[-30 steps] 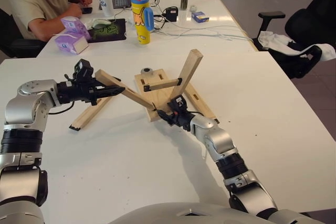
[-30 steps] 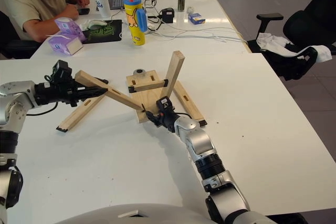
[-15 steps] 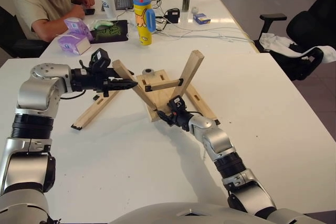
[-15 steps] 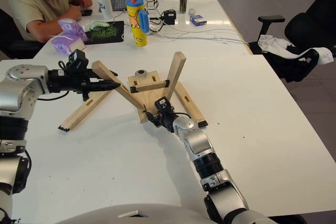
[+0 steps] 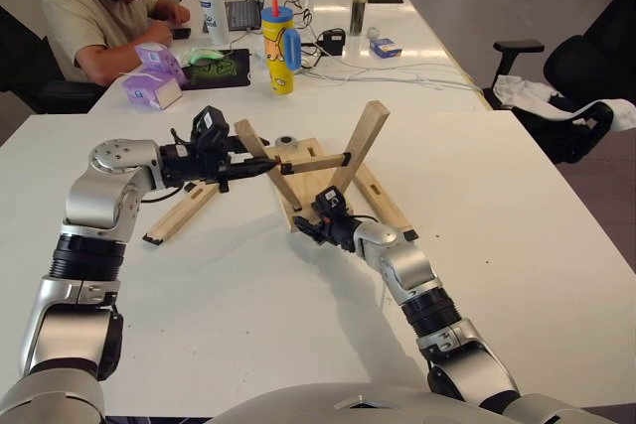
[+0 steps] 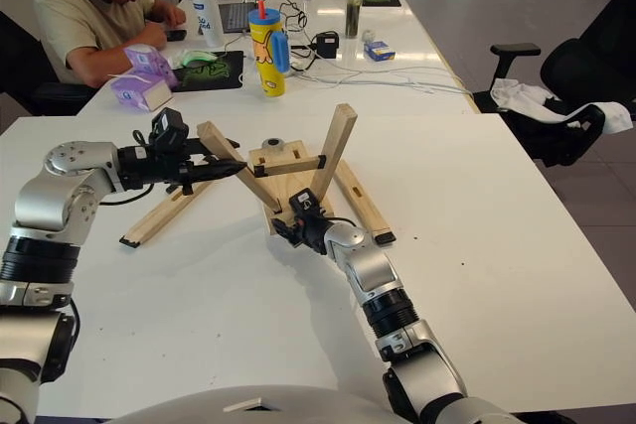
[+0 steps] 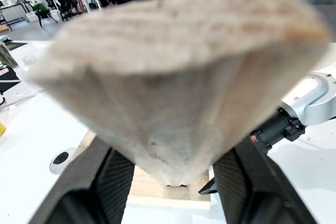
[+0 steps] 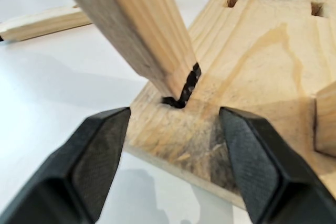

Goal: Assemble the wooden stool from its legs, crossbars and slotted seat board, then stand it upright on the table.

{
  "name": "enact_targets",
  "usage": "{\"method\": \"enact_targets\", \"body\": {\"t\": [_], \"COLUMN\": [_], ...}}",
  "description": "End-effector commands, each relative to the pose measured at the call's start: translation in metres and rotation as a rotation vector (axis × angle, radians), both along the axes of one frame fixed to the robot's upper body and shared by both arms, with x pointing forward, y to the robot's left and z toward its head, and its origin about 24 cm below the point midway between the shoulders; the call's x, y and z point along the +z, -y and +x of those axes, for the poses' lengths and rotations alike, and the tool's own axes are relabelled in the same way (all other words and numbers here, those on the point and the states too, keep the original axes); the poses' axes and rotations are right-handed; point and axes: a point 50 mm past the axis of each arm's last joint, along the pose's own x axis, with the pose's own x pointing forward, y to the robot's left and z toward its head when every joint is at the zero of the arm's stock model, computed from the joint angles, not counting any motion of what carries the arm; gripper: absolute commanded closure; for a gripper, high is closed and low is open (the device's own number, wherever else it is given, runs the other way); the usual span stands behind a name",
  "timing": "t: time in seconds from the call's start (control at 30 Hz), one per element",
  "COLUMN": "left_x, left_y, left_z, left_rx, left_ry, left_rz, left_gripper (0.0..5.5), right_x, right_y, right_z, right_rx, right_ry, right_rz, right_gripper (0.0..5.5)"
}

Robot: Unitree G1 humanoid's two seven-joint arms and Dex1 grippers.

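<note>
**Tilted leg may jam in the slot and shift the unpinned board**

Your left gripper point(image 5: 250, 167) is clamped on a wooden leg point(image 5: 281, 189), gripping it near its upper end. In the left wrist view the dark fingers point(image 7: 113, 182) sit on either side of the wood. The leg slants down towards you, and its foot sits in the corner slot point(image 8: 181, 95) of the seat board point(image 5: 316, 178). It enters at a steep tilt, not square.

Your right gripper point(image 5: 306, 227) is spread wide at the board's near corner. Its fingers point(image 8: 100, 150) flank the edge without closing on it, so nothing is pinning the board. The board lies flat on the table point(image 5: 517, 245), well back from every edge.

Pushing the leg down at this slant is likely to wedge its foot against the slot wall. It could also pry the corner upward. With the board loose, a sideways push from your left arm would probably slide it across the table.

Just behind, a second leg point(image 5: 363, 141) leans up out of the board, with a crossbar point(image 5: 313, 162) reaching towards the held leg. I cannot tell whether the crossbar's free end touches it. A jolt to the board could tip that leaning pair over, or knock the crossbar out of line with its mortise.

A spare leg point(image 5: 184, 213) lies below your left forearm, and a low sweep could catch it
</note>
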Motion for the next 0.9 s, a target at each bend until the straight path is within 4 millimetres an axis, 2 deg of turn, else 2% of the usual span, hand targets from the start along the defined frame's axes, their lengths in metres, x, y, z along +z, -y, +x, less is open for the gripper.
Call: {"method": "enact_targets", "body": {"t": [0.03,0.13,0.33,0.6,0.73,0.9], "left_x": [-0.020,-0.005,0.010,0.015,0.008,-0.009], "left_y": [-0.005,-0.003,0.005,-0.003,-0.002,0.010], "left_z": [-0.004,0.002,0.009,0.011,0.010,0.012], "left_rx": [0.005,-0.011,-0.051,-0.036,-0.026,-0.036], "left_ry": [-0.160,-0.134,-0.110,-0.122,-0.156,-0.169], "left_rz": [0.092,0.110,0.131,0.223,0.229,0.190], "left_gripper": [3.48,3.48,3.48,3.48,3.48,3.48], "right_x": [-0.052,-0.052,-0.051,-0.052,-0.052,-0.053], "right_y": [0.011,0.011,0.009,0.008,0.006,0.009], "right_z": [-0.032,-0.032,-0.030,-0.031,-0.032,-0.032], "right_rx": [-0.012,-0.024,-0.042,-0.064,-0.068,-0.101], "right_ry": [-0.271,-0.271,-0.267,-0.272,-0.274,-0.277], "right_rz": [-0.100,-0.094,-0.088,-0.077,-0.070,-0.075], "right_gripper": [2.37,2.37,2.37,2.37,2.37,2.37]}}
